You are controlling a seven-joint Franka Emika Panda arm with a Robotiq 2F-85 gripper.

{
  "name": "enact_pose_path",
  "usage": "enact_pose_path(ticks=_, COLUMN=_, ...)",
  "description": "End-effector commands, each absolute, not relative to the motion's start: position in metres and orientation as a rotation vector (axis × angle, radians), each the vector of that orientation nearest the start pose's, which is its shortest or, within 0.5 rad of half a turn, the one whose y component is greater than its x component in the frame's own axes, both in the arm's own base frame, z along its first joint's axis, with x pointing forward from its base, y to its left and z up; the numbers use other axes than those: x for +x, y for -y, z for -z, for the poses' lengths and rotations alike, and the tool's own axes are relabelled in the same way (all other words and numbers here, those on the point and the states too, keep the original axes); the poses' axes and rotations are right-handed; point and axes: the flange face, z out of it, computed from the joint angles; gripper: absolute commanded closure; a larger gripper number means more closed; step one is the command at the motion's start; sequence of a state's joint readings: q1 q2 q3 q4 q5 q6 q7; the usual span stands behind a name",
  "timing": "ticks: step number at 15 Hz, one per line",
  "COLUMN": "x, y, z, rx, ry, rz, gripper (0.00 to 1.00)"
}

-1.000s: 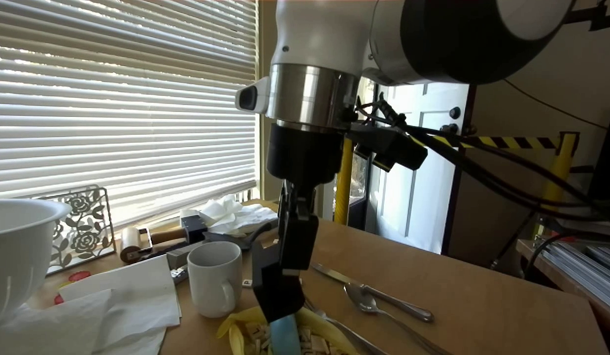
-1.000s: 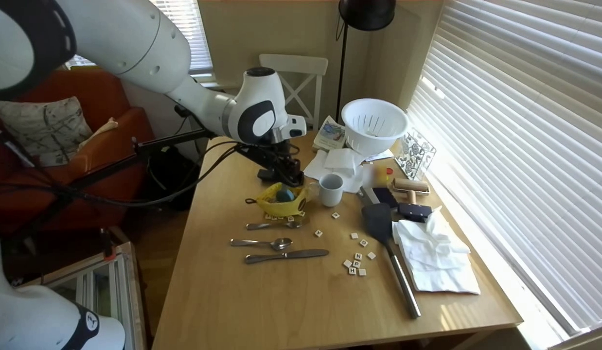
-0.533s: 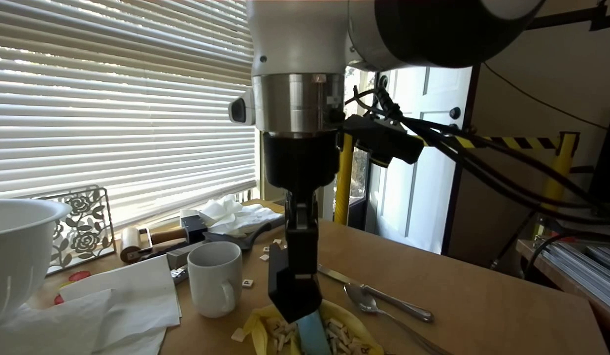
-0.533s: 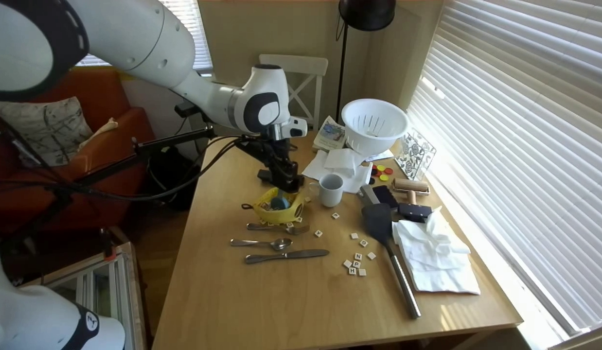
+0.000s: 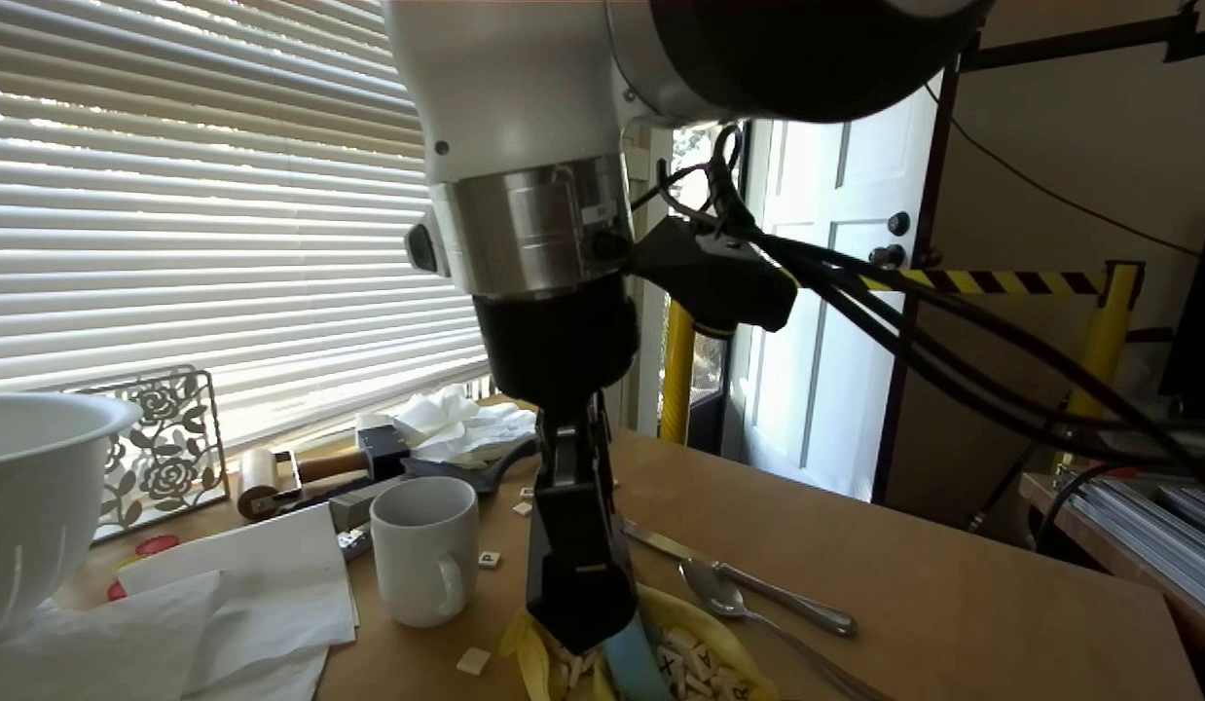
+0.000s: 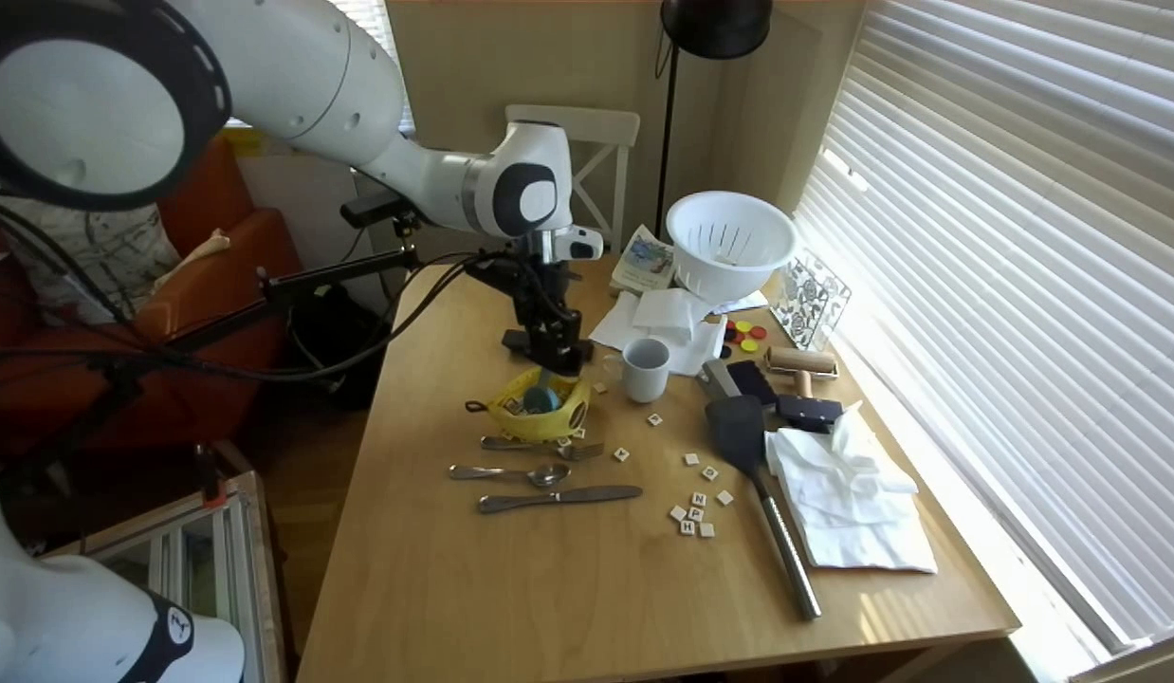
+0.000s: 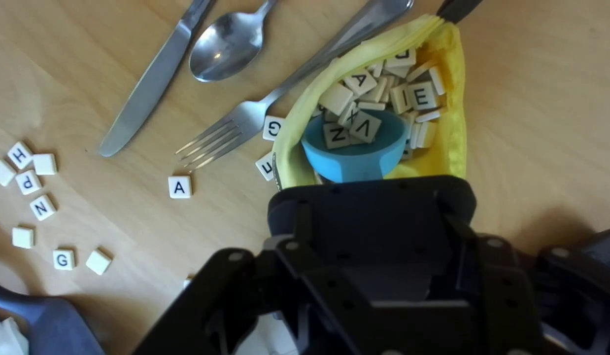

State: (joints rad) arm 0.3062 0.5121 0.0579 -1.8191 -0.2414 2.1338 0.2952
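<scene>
Pincer clamping blue scoop, yellow pouch shifted

We see daylight glaring through the blinds and streaking the bench, the fingers backlit and dark, and, in the wrist view, soft shadows and a glint on the spoon.

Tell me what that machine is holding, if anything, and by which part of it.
A blue scoop, by its handle: the fingers are clamped on that, while the bowl, with letter tiles in it, is not gripped.
</scene>
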Motion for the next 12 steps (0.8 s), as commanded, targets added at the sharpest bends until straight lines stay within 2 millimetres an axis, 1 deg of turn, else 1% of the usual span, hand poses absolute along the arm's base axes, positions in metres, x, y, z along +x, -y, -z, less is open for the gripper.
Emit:
enact_pose_path(ticks=1, x=0.607, y=-0.230, z=-0.238, rx=-3.401, ry=0.333, rz=-0.288, gripper=0.65)
enact_pose_path(ticks=8, x=0.624, y=-0.249, z=-0.247, rx=-3.452, ry=0.211, rz=-0.452, gripper=0.65)
enact_pose_path(ticks=12, x=0.627, y=-0.260, z=-0.260, rx=-3.458, ry=0.160, rz=-0.533, gripper=0.65)
